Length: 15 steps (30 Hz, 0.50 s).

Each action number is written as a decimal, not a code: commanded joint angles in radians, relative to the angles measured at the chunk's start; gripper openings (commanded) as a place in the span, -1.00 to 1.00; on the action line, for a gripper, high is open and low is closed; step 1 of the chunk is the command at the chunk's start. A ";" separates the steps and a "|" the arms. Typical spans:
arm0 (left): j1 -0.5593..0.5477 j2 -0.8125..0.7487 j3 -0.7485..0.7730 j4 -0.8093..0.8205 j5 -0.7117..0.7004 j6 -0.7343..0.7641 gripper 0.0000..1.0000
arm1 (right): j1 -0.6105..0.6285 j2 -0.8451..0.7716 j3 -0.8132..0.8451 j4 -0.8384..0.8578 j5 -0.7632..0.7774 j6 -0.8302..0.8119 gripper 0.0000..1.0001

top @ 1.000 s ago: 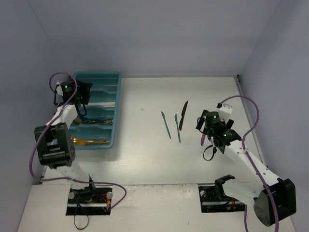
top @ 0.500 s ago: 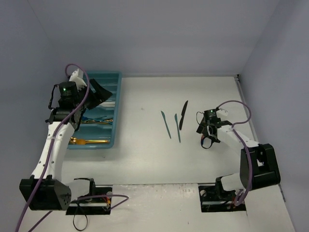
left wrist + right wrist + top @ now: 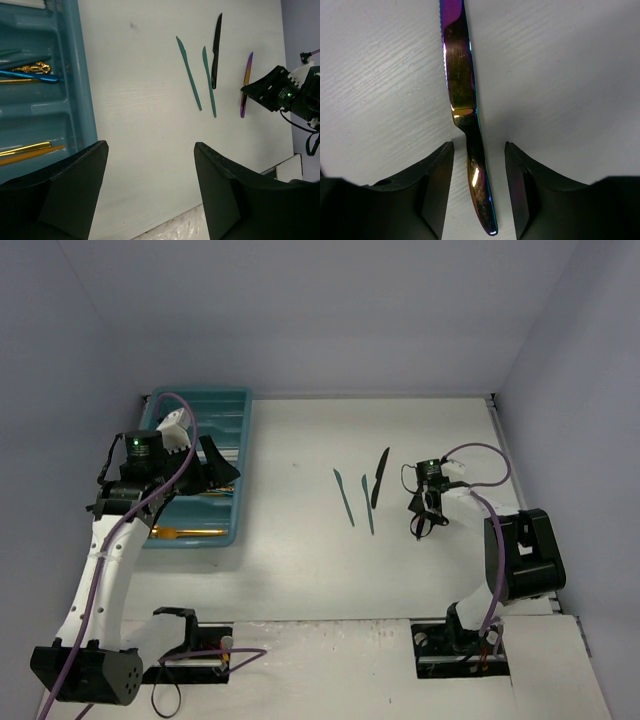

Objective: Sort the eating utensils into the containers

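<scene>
Vs 1 s ago, top view: the left arm is pulled back from the far end of the rectangular teal plastic cutlery tray [image 3: 243, 430]. The left gripper [image 3: 216, 470] now sits over the tray's right rim, left-ctr of frame. The right arm is folded in tighter, elbow at lower right, w/ the right gripper [image 3: 421, 503] down at the white table [image 3: 300, 570], right of ctr. One slim teal knife [image 3: 344, 498], a second teal knife [image 3: 368, 506] and the slim black knife [image 3: 380, 478] lie at frame ctr, same spots as before.

Right wrist view: the right gripper [image 3: 477, 150] straddles the handle of the glossy iridescent purple-gold knife [image 3: 461, 85]. Jaws are apart, w/ a strip of table showing each side and no contact visible. The blade runs to the top of frame, serrated edge on its left; the handle end is at bottom ctr.

Left wrist view: the left gripper [image 3: 150, 150] has its jaws wide apart w/ nothing btwn them, black fingers [image 3: 75, 195] along the bottom. The tray wall [image 3: 82, 75] is at left. Gold utensils [image 3: 25, 150] lie in the lower compartment, a blue utensil [image 3: 27, 76] in the one above. The iridescent knife [image 3: 246, 82] lies flat on the table at right, just beside the black knife [image 3: 216, 50].
</scene>
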 commanded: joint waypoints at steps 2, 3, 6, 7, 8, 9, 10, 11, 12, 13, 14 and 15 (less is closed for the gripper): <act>-0.006 0.005 0.022 0.010 0.019 0.027 0.34 | -0.008 0.059 0.035 0.016 0.024 0.002 -0.26; -0.008 0.006 0.023 0.010 0.020 0.026 0.34 | -0.007 0.068 0.037 0.017 0.025 0.002 -0.29; -0.010 0.011 0.028 0.012 0.021 0.024 0.34 | -0.007 0.091 0.042 0.015 0.034 -0.001 -0.46; -0.011 0.012 0.030 0.012 0.022 0.023 0.34 | -0.007 0.100 0.042 0.015 0.035 -0.004 -0.53; -0.015 0.012 0.031 0.012 0.023 0.022 0.34 | -0.007 0.110 0.041 0.015 0.032 -0.007 -0.61; -0.019 0.013 0.032 0.012 0.024 0.020 0.34 | -0.007 0.120 0.040 0.015 0.029 -0.011 -0.69; -0.024 0.016 0.035 0.010 0.023 0.019 0.33 | -0.004 0.126 0.042 0.016 0.028 -0.014 -0.79; -0.032 0.017 0.037 0.011 0.021 0.016 0.33 | -0.001 0.131 0.045 0.016 0.026 -0.018 -0.92; -0.043 0.019 0.040 0.012 0.018 0.013 0.34 | 0.002 0.134 0.047 0.016 0.024 -0.023 -1.00; -0.061 0.022 0.041 0.013 0.015 0.011 0.34 | 0.005 0.133 0.048 0.017 0.024 -0.027 -1.00; -0.079 0.026 0.043 0.013 0.010 0.009 0.34 | 0.011 0.127 0.051 0.018 0.023 -0.033 -1.00; -0.101 0.031 0.047 0.012 0.003 0.007 0.34 | 0.021 0.113 0.054 0.021 0.023 -0.042 -1.00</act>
